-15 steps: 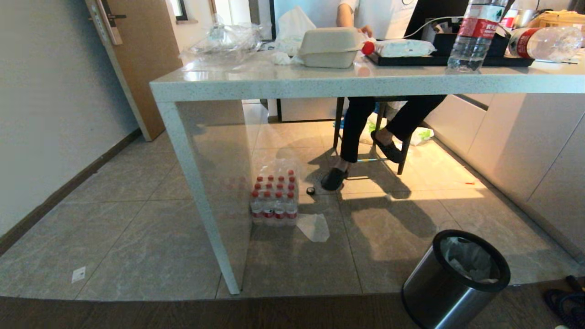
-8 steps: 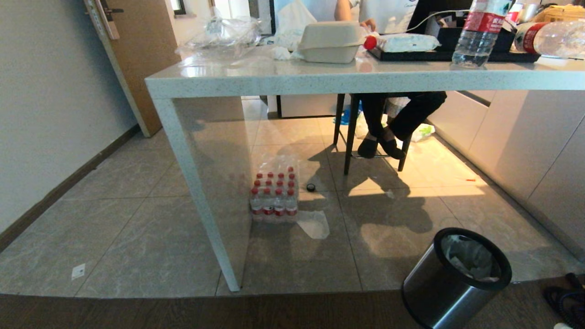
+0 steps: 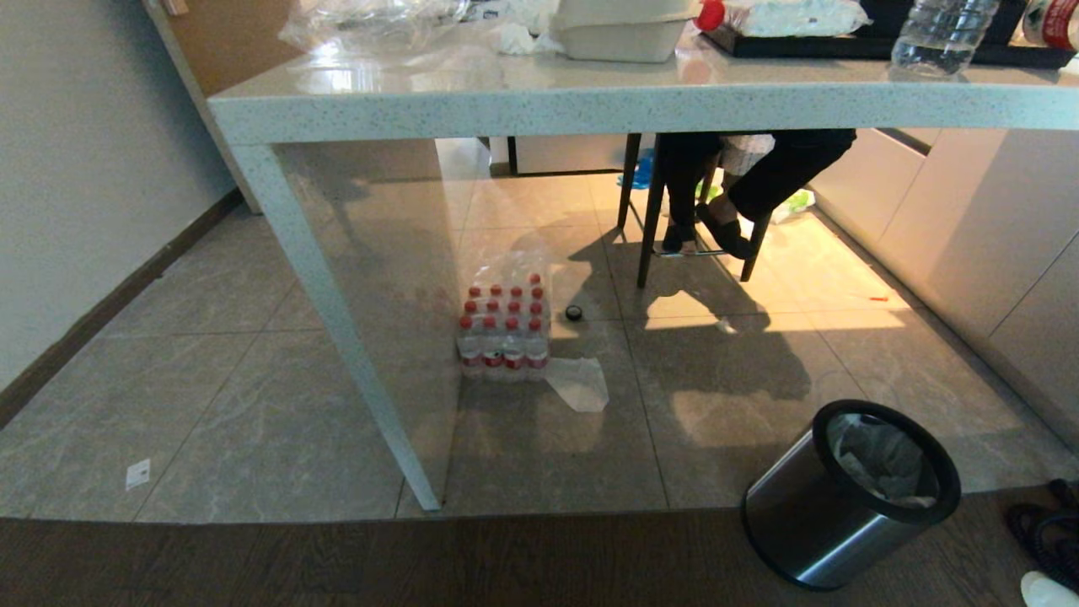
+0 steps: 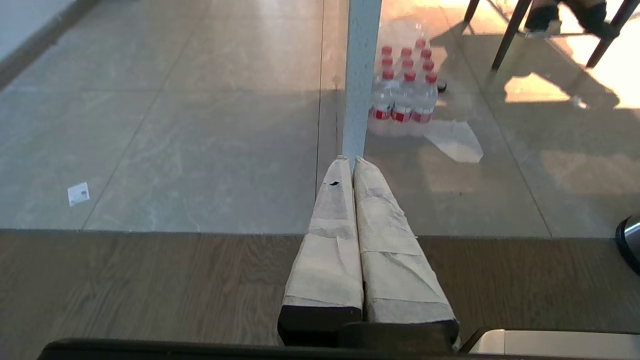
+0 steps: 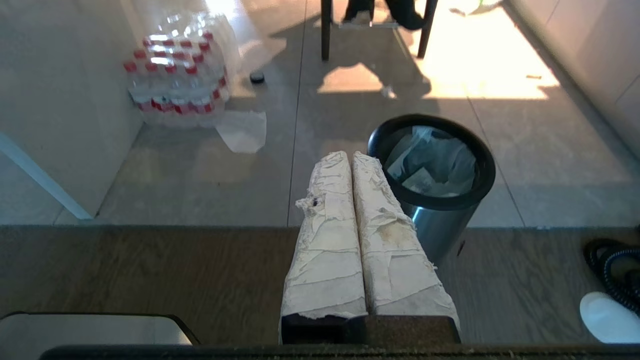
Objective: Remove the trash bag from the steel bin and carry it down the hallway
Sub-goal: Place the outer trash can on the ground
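While neither arm showed in the head view, the steel bin (image 3: pixel 851 497) stood at the lower right of the frame, on the seam between the grey tiles and a darker wood strip, with the trash bag (image 3: pixel 881 459) crumpled inside its black rim. A white table (image 3: pixel 523 114) filled the upper half, a pack of bottles (image 3: pixel 503 333) sat under it near the middle, and a seated person's legs (image 3: pixel 733 198) showed beyond.

From the left wrist view, the left gripper (image 4: pixel 349 161) hung above the floor with its two taped fingers pressed together and nothing between them, pointing toward the table leg (image 4: pixel 361 75); only a sliver of the bin's rim appeared at the right edge.

From the right wrist view, the right gripper (image 5: pixel 350 156) was likewise closed and empty, its tips just beside the bin (image 5: pixel 432 165), whose bag (image 5: pixel 430 162) lay slack inside.

Judging by this, the task had barely begun: the approach was in hand and the bag was untouched. The next move would call for the right fingers to part, reach into the mouth of the bin and pinch a fold of the thin film.
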